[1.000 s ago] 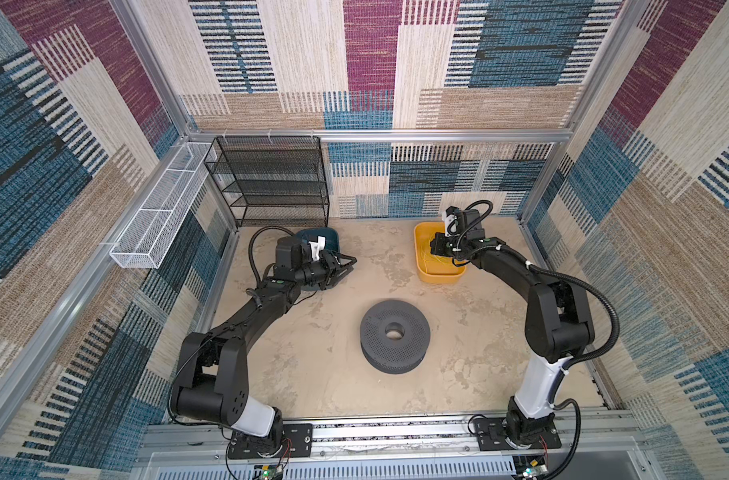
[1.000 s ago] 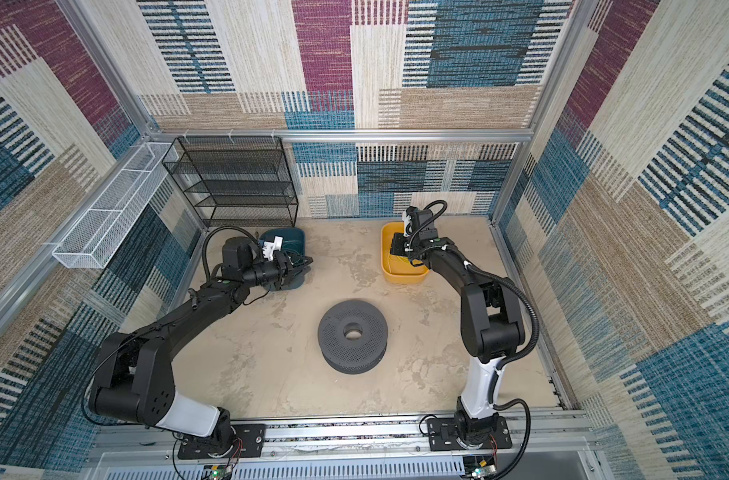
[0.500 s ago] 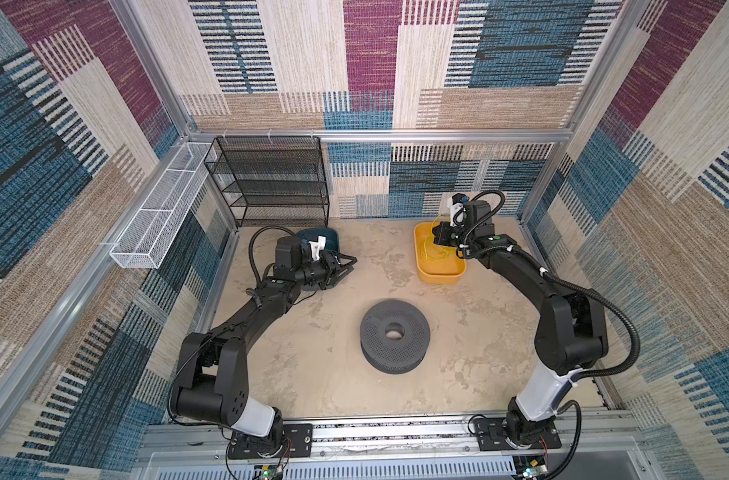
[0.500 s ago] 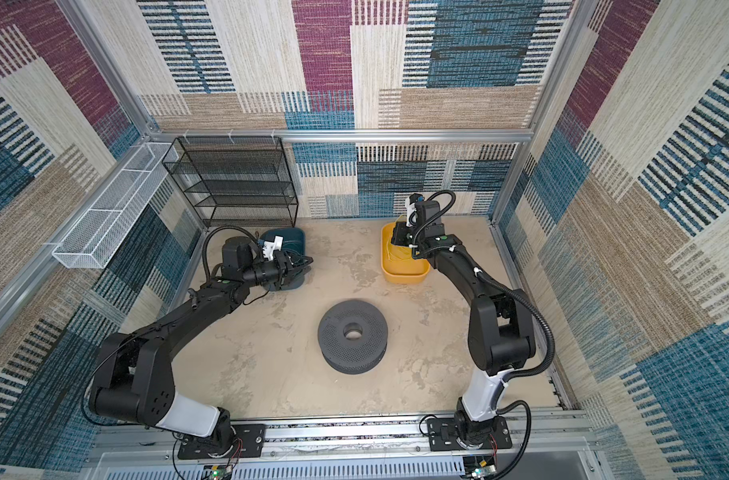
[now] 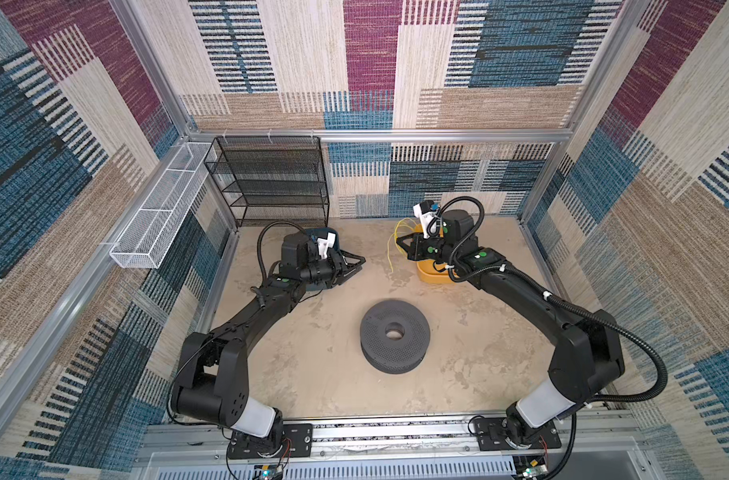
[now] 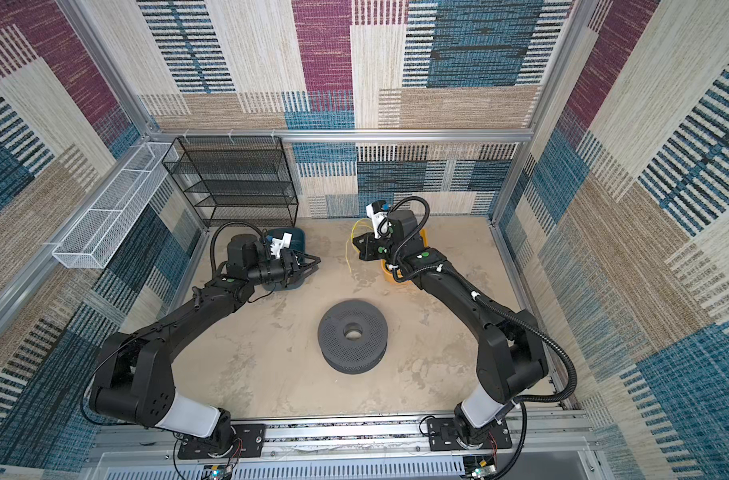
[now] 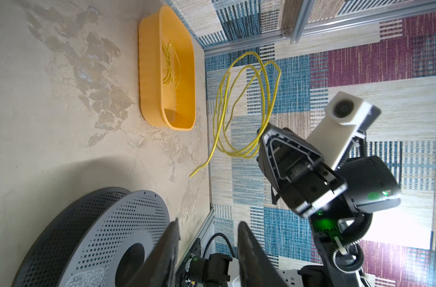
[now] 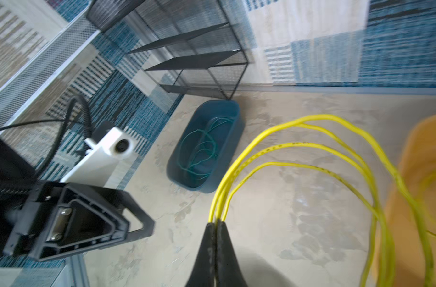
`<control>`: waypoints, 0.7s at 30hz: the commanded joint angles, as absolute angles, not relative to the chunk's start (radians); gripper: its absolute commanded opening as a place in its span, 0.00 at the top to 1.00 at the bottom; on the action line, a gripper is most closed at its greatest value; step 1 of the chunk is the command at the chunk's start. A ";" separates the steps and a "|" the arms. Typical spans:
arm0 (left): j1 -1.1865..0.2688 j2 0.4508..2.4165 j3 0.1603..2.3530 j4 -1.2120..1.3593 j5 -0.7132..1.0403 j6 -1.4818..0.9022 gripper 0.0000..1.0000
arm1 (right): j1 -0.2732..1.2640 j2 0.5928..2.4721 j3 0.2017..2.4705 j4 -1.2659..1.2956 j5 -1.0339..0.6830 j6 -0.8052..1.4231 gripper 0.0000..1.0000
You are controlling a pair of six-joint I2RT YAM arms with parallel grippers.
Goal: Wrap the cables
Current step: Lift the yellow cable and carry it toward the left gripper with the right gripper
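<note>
Beside yellow bin [image 7: 150,87], right end effector [image 8: 215,222] pinching cables [image 8: 316,116] over open floor [image 5: 313,353]

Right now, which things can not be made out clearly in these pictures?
- Blue bin, both top views: mostly hidden by the left gripper and its wrist.
- Yellow bin, both top views: mostly under the right arm.
- Yellow cable, right wrist view: blurred, loops cut off by the frame edge; the gripped part hidden inside the right gripper.
- Spool, left wrist view: cut off by the edge.
</note>
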State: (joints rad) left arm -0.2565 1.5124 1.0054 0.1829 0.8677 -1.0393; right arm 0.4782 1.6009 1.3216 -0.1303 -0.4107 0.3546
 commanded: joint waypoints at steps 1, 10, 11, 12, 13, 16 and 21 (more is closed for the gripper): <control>-0.265 1.507 1.015 0.212 0.881 -0.993 0.58 | 0.513 1.578 1.306 -0.046 -0.469 0.396 1.00; -0.268 1.506 1.020 0.202 0.877 -0.979 0.58 | 0.562 1.540 1.276 -0.034 -0.534 0.429 1.00; -0.268 1.506 1.020 0.202 0.877 -0.981 0.58 | 0.566 1.539 1.274 -0.034 -0.538 0.431 1.00; -0.268 1.506 1.020 0.203 0.878 -0.982 0.58 | 0.569 1.539 1.273 -0.031 -0.539 0.434 1.00; -0.268 1.507 1.022 0.202 0.879 -0.982 0.58 | 0.573 1.540 1.272 -0.031 -0.541 0.435 1.00; -0.267 1.508 1.020 0.202 0.879 -0.982 0.59 | 0.579 1.545 1.270 -0.022 -0.553 0.445 1.00; -0.268 1.511 1.021 0.204 0.881 -0.983 0.60 | 0.588 1.557 1.277 -0.013 -0.566 0.451 1.00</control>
